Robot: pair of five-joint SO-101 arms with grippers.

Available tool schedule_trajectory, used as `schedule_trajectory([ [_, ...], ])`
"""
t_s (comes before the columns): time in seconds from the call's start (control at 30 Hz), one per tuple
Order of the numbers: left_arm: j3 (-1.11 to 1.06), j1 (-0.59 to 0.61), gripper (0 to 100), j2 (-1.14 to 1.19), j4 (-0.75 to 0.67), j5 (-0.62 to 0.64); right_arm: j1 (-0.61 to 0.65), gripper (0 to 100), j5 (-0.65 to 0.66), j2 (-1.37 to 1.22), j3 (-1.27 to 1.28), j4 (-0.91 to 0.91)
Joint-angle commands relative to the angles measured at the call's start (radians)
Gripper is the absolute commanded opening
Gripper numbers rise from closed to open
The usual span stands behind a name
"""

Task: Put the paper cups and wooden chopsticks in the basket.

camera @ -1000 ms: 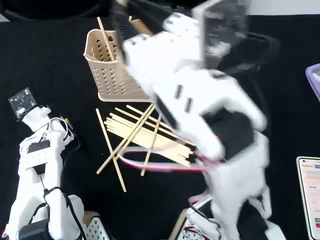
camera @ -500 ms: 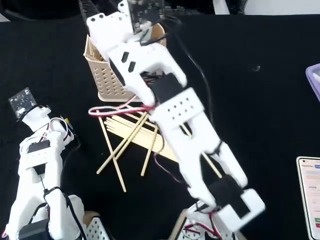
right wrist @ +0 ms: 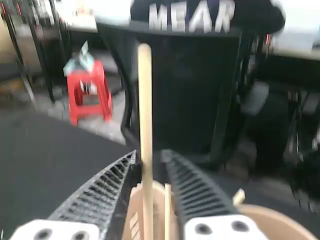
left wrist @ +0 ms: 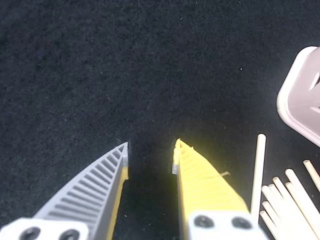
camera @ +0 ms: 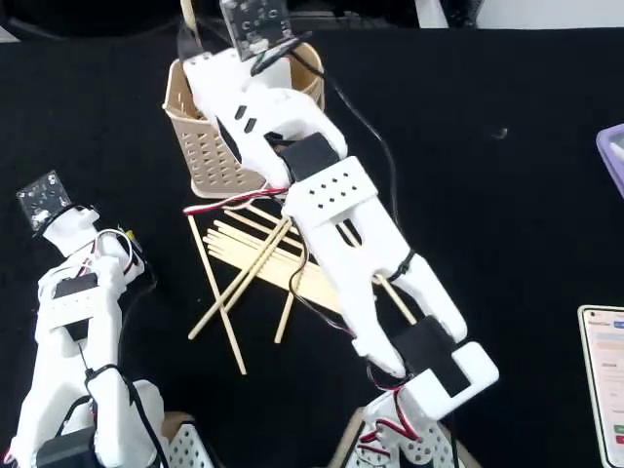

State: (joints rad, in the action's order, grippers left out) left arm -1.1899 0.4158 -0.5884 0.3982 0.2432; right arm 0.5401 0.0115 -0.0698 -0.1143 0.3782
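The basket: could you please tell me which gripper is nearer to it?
Right. The right gripper is above the basket, holding a chopstick upright over it; the left gripper is off to the side over the black table, beside the loose chopsticks.

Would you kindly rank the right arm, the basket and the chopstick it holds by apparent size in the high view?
1. Right arm, also nearest the camera.
2. Basket, partly hidden.
3. Held chopstick, mostly hidden.

We find the basket [camera: 208, 154] at the far side, loose chopsticks [camera: 240, 255] just before it, our right gripper [right wrist: 148, 156] above it around one chopstick [right wrist: 145, 100], left gripper [left wrist: 150, 146] left of them
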Motion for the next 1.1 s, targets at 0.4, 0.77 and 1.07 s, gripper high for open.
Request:
schedule_trajectory([
  [0.4, 0.005, -0.004, 16, -0.021, -0.018, 0.006, 0.008, 12.8, 0.014, 0.200, -0.305, 0.910],
  [0.77, 0.005, -0.004, 16, -0.021, -0.018, 0.008, 0.011, 14.2, 0.035, 0.522, 0.407, 0.747],
  [1.07, 0.007, -0.008, 16, -0.021, -0.018, 0.011, 0.069, 15.1, -0.285, 0.510, 0.889, 0.264],
])
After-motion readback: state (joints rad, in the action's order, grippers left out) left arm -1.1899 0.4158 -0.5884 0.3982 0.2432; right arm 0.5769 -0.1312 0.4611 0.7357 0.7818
